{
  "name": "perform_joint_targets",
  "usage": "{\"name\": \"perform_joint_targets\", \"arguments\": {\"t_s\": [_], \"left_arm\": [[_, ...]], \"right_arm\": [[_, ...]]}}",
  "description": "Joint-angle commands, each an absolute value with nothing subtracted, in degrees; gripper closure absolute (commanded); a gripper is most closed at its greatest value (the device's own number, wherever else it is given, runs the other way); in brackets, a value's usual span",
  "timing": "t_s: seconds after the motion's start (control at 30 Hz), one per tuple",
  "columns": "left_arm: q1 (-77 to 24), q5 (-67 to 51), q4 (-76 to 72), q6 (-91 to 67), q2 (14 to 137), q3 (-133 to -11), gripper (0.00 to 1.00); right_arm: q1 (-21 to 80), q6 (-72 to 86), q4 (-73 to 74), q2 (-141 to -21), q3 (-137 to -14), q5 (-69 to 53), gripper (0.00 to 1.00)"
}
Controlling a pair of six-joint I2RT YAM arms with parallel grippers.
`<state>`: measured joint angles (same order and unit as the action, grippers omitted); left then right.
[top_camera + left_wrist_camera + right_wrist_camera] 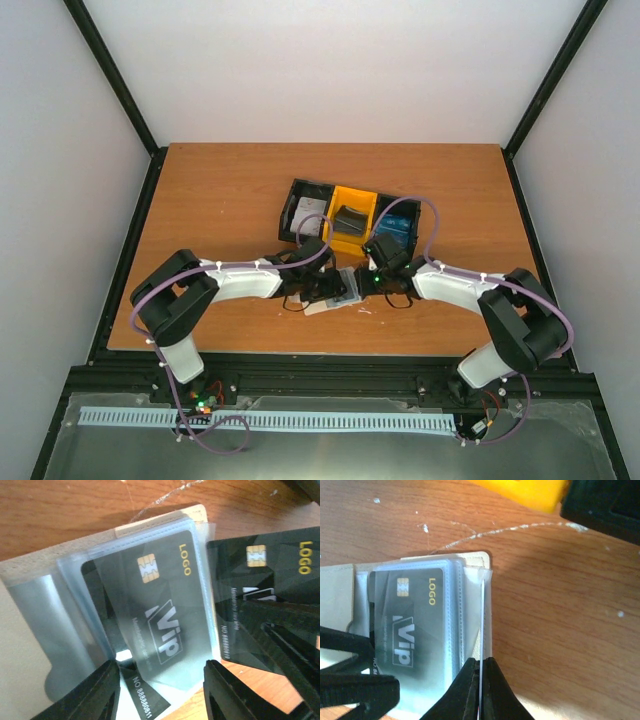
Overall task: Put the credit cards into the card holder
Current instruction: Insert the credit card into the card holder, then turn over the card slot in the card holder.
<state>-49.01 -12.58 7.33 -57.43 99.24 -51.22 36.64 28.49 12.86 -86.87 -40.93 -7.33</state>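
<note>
The right end effector point(481, 666) is shut tight on a dark credit card point(260, 580), pinching one end. In the right wrist view that card shows only its thin edge. Its long side runs away from the fingers, along the outer edge of the card holder point(335, 590). The holder lies open on the bench point(560, 605) between both arms, with a second card point(150, 595) inside a clear pocket. The left end effector point(159, 669) is partly open around that pocket. I think the pinched card could miss the pocket mouth and push the holder away, since nothing seems to grip it.
</note>
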Motion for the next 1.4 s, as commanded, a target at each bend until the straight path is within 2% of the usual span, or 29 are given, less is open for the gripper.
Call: {"name": "perform_joint_targets", "arguments": {"t_s": [0.0, 0.13, 0.27, 0.5, 0.87, 1.37], "left_arm": [[-49.84, -7.57, 12.13, -56.39, 97.77, -53.09, 0.51], [-49.85, -5.59, 14.08, -56.45, 95.29, -52.64, 0.47], [-49.83, -3.91, 14.54, -57.41, 92.12, -50.81, 0.46], [-49.75, -0.12, 15.99, -60.29, 87.29, -45.58, 0.48], [-48.89, 0.52, 16.78, -61.58, 86.67, -40.54, 0.53], [-48.78, -0.44, 15.48, -60.56, 87.85, -41.48, 0.57]], "right_arm": [[37.36, 27.07, 17.02, -83.63, -41.17, -3.97, 0.97], [37.35, 26.10, 17.11, -80.30, -41.31, -3.54, 0.97], [37.20, 25.77, 11.52, -77.29, -38.46, -8.22, 0.97], [36.74, 29.52, 3.91, -79.60, -36.42, -14.50, 0.97], [36.21, 31.73, 6.78, -84.55, -37.32, -13.09, 0.97], [36.12, 32.06, 7.14, -82.50, -36.88, -22.18, 0.97]]}}
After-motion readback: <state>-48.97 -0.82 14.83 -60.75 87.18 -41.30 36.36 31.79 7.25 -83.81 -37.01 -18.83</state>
